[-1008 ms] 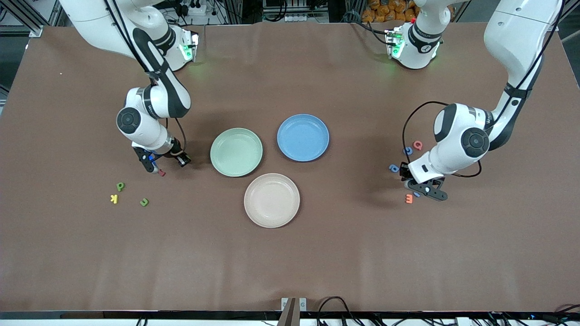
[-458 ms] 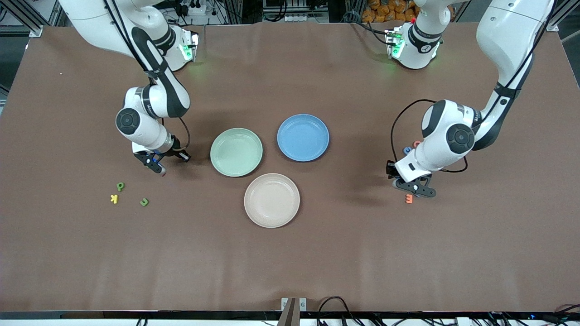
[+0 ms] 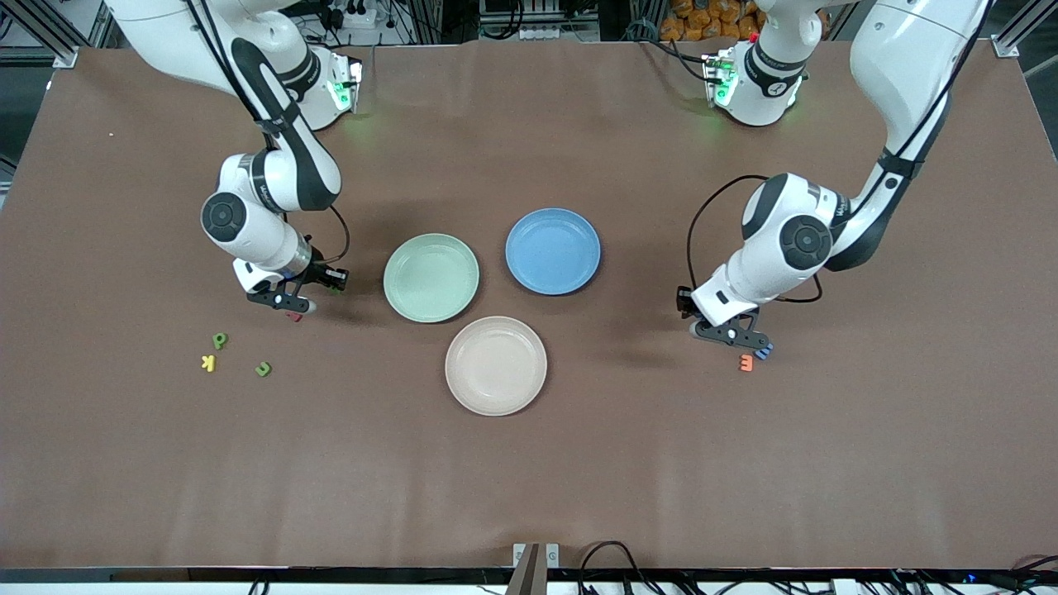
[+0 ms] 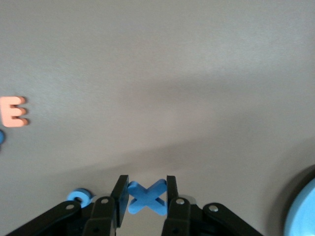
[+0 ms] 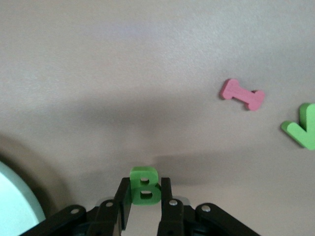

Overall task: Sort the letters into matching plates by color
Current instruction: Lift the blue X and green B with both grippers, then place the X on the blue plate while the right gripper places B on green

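Now carrying | left gripper (image 4: 144,199) clamps blue X (image 4: 146,196) over table near orange E (image 3: 746,362) | right gripper (image 5: 145,196) clamps green B (image 5: 144,185) beside green plate (image 3: 431,278) | next: X to blue plate (image 3: 552,250), B to green plate, then release.

Surfaces: matt throughout, gloss only on the arm shells.

The table (image 3: 529,479) carries a brown matt cover, cloth-like, with faint creases. The green plate (image 3: 431,277), blue plate (image 3: 552,250) and beige-pink plate (image 3: 495,364) look like smooth matt plastic. The blue X (image 4: 146,197) and green B (image 5: 144,186) appear soft, foam-like and dull. The arm housings are glossy white plastic; the gripper fingers (image 4: 121,194) are matt black.
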`<state>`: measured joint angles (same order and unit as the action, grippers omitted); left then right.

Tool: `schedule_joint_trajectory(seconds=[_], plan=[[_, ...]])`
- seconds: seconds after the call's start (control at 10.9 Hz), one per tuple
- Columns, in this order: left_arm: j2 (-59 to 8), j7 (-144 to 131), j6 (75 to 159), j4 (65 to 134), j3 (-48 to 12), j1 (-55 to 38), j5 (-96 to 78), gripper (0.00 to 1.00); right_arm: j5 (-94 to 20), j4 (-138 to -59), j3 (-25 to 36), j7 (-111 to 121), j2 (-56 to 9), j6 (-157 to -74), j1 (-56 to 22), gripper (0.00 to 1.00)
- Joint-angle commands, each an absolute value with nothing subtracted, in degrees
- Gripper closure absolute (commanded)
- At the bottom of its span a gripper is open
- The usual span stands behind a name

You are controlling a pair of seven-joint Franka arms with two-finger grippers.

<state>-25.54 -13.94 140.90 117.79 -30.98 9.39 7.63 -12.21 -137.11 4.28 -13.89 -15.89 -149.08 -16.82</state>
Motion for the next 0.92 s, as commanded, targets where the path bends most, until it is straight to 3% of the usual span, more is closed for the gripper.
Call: schedule_joint_trajectory(seconds=[0.0, 0.27, 0.82], plan=[[-23.82, -22.29, 139.49, 118.04, -30.85, 5.47, 7.2, 1.0, -9.16, -137.03, 3.69, -9.68, -13.27, -146.96, -16.7, 0.8], [-23.64, -26.89, 138.87, 118.04, -30.94, 3.25, 7.47, 1.0, -5.89, -133.17, 1.07, -9.84, -13.1, -139.5, -16.87, 0.84], [-23.82, -33.57, 138.78, 117.6, -30.76, -3.33, 7.47, 1.0, -5.8, -129.47, -1.41, -10.11, -14.49, -138.52, -23.27, 0.84]])
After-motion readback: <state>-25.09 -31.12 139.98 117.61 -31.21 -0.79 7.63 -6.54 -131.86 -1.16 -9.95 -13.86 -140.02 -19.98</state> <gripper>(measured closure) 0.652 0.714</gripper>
